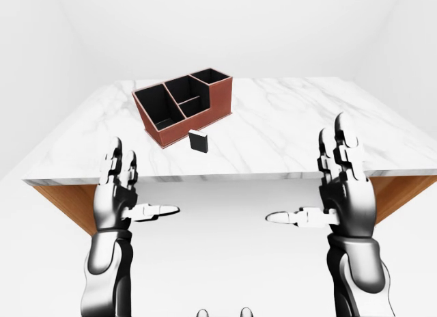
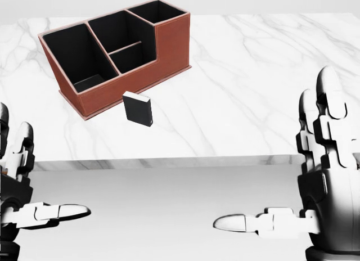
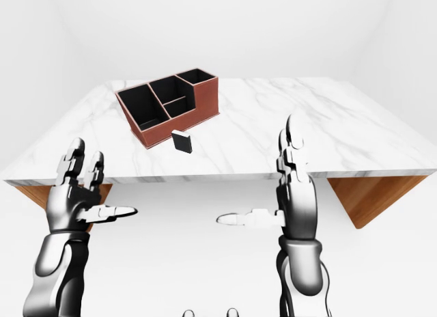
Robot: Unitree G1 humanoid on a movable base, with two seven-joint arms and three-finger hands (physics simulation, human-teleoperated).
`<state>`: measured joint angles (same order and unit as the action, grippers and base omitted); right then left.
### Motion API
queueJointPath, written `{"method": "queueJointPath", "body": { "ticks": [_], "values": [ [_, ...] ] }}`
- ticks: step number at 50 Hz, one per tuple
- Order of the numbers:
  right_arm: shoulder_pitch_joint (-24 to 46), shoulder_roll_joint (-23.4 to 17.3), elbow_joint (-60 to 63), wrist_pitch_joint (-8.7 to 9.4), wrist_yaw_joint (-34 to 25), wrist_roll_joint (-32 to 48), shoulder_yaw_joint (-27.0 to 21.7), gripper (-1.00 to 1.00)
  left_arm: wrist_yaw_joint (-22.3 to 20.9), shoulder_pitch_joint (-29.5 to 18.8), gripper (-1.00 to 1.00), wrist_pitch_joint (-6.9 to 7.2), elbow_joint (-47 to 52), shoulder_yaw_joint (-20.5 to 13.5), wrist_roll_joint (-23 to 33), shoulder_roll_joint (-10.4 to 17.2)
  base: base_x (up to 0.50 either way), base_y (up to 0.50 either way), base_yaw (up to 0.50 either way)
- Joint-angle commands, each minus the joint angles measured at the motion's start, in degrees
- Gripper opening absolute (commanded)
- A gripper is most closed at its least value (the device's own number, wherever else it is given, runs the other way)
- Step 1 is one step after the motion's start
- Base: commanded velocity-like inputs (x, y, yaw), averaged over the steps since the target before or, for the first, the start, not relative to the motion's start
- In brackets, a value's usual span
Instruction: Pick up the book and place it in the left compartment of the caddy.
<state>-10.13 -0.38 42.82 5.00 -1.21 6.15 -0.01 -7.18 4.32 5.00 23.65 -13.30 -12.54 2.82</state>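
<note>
Both hands, left hand (image 1: 119, 194) and right hand (image 1: 345, 194), hover empty with fingers spread, in front of the white marble worktop (image 2: 253, 75). On it, the small black book (image 2: 138, 108) stands upright just beside the reddish-brown leather compartmented caddy (image 2: 169, 39).

Legible text, labels, brands, numbers, signs: none. The book (image 2: 138, 108) beside the caddy (image 2: 171, 41) shows a plain black cover, unmarked; the caddy walls are plain brown; the marble bench (image 2: 253, 75) bears veining only.
</note>
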Motion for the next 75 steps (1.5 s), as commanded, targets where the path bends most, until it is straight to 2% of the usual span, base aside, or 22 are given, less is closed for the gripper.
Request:
{"method": "queueJointPath", "body": {
  "ticks": [1, 13, 33, 37, 75],
  "values": [
    [-1.7, 0.4, 10.5, 0.00, -1.2, 4.2, 0.9, 1.00, 0.1, -0.7, 1.00, 0.00, 1.1, -2.7, -2.4, 0.8, 0.00, 0.00, 0.00],
    [-2.8, -0.5, 10.9, 0.00, -1.9, 10.6, 3.5, 1.00, 0.4, -1.0, 1.00, 0.00, 1.3, -3.6, -3.1, 1.2, 0.00, 0.08, 0.00],
    [-2.7, 0.2, 10.7, 0.00, -1.6, 7.7, 3.3, 1.00, 0.5, -1.1, 1.00, 0.00, 1.8, -4.1, -3.2, 1.3, 0.00, 0.50, 0.00],
    [-3.3, 0.6, 10.7, 0.00, -2.0, 4.9, 3.1, 1.00, 0.5, -1.0, 1.00, 0.00, 2.1, -4.1, -3.2, 1.3, 0.08, 0.50, 0.00],
    [-3.6, 0.0, 10.6, 0.00, -2.0, 2.0, 2.7, 1.00, 0.3, -0.7, 1.00, 0.00, 3.3, -4.4, -3.4, 1.2, 0.50, 0.09, 0.00]
  ]
}}
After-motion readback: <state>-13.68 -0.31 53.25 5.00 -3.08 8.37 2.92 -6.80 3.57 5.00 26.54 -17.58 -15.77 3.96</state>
